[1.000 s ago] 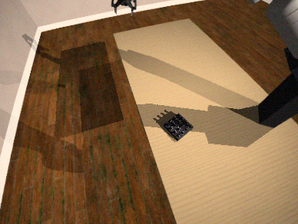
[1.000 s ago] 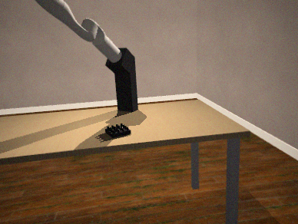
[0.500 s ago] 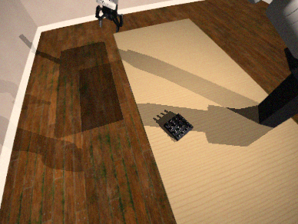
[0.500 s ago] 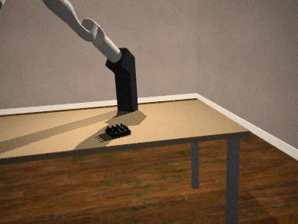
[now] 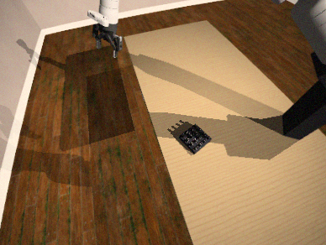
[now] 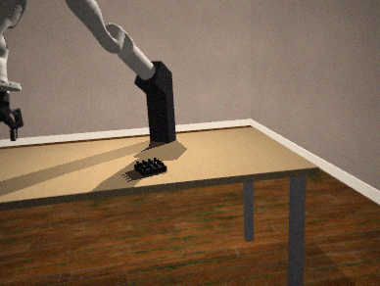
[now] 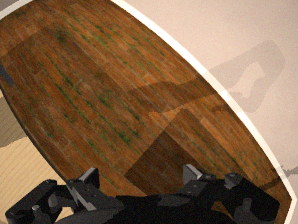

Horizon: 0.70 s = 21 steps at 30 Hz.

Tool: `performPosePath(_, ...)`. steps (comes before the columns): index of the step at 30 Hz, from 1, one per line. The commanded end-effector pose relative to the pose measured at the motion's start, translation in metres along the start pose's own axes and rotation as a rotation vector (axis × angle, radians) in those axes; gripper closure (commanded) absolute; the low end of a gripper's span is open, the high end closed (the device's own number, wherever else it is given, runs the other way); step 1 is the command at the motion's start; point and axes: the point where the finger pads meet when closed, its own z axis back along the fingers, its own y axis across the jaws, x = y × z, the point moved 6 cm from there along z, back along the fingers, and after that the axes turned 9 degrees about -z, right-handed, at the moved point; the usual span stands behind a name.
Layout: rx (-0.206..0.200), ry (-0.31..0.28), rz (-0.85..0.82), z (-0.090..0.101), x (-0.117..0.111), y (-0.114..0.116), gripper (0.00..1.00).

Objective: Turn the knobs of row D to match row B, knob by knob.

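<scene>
The black knob box [image 5: 194, 138] stands on the tan table near its left edge, in the arm's shadow. It also shows in the exterior view [image 6: 150, 167], small, with its knobs standing up. The knob marks and lines are too small to read. My gripper [image 5: 108, 42] is open and empty. It hangs high up and far from the box, beyond the table's far left edge, over the floor. It shows at the left edge of the exterior view [image 6: 11, 122]. In the wrist view the two fingers frame wooden floor and wall; the box is out of that view.
The arm's black base column [image 6: 161, 103] stands on the table behind the box. The table edge [image 5: 151, 122] runs just left of the box, with wooden floor [image 5: 84, 168] below. A white skirting board [image 5: 25, 96] lines the wall.
</scene>
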Motion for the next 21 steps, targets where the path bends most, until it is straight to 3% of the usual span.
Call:
performPosePath(1, -0.022, 0.017, -0.009, -0.011, -0.033, -0.021, 0.0)
performPosePath(5, -0.048, 0.046, -0.098, -0.021, -0.064, -0.046, 0.0)
performPosePath(7, -0.048, 0.046, -0.098, -0.021, -0.064, -0.046, 0.0)
performPosePath(9, -0.071, 0.065, -0.173, -0.029, -0.088, -0.068, 0.0)
performPosePath(16, -0.135, 0.091, -0.367, -0.047, -0.139, -0.127, 0.0)
performPosePath(21, -0.171, 0.093, -0.473, -0.055, -0.162, -0.161, 0.0)
